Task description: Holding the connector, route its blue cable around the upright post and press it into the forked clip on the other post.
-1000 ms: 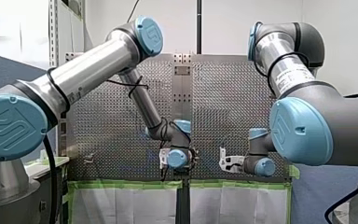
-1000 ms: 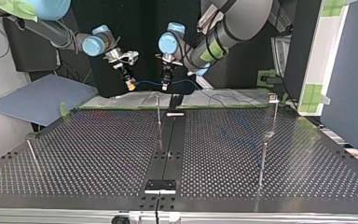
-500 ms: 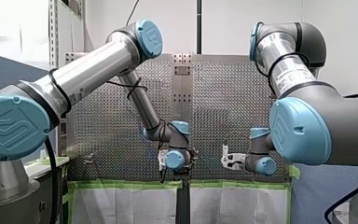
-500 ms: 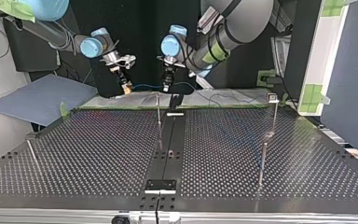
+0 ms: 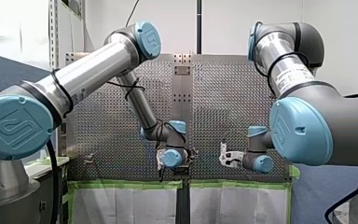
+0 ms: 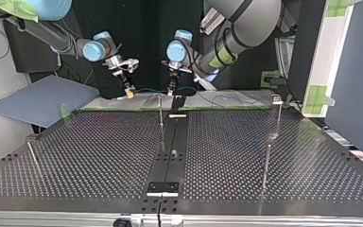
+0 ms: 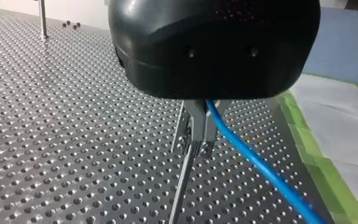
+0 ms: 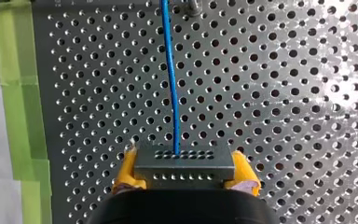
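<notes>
Yellow right fingers (image 8: 127, 170) clamp the perforated connector (image 8: 184, 161); metal left fingers (image 7: 198, 123) pinch blue cable (image 7: 256, 165).

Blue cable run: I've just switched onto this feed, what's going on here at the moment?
My right gripper is shut on the connector, yellow pads either side, and the blue cable runs straight out ahead of it. My left gripper is shut on that cable further along. In the top view both hang over the table at its far edge, just behind the upright post. The cable is not yet round that post nor in the forked clip at that view's right.
</notes>
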`<control>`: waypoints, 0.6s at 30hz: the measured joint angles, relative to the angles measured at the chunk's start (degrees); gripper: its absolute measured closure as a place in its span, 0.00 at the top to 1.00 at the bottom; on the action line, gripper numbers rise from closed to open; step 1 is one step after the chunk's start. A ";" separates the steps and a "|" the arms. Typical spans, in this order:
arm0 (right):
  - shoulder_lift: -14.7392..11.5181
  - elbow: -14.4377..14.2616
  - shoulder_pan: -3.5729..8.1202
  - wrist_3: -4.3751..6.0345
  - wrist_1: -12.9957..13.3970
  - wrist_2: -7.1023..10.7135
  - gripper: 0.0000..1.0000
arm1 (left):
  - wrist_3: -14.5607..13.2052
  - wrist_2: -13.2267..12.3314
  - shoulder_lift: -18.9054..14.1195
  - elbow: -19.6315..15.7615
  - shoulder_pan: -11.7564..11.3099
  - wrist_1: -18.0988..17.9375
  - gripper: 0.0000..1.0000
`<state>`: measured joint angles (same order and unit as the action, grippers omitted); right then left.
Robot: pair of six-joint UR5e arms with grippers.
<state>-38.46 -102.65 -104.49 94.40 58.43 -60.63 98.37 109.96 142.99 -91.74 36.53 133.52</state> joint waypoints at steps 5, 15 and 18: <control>0.00 0.43 -0.04 0.66 -0.18 -0.01 0.00 | 0.92 -0.95 -0.02 0.40 -0.51 -0.05 0.00; 0.00 0.80 -0.38 1.29 -0.39 -0.02 0.00 | 2.66 -2.13 0.55 0.91 -0.81 0.41 0.00; 0.00 0.82 -0.40 1.37 -0.35 -0.02 0.00 | 2.87 -2.17 0.80 0.95 -0.89 0.37 0.00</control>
<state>-38.46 -101.83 -104.89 95.77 58.08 -60.66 101.24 107.79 143.79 -90.79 35.64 133.89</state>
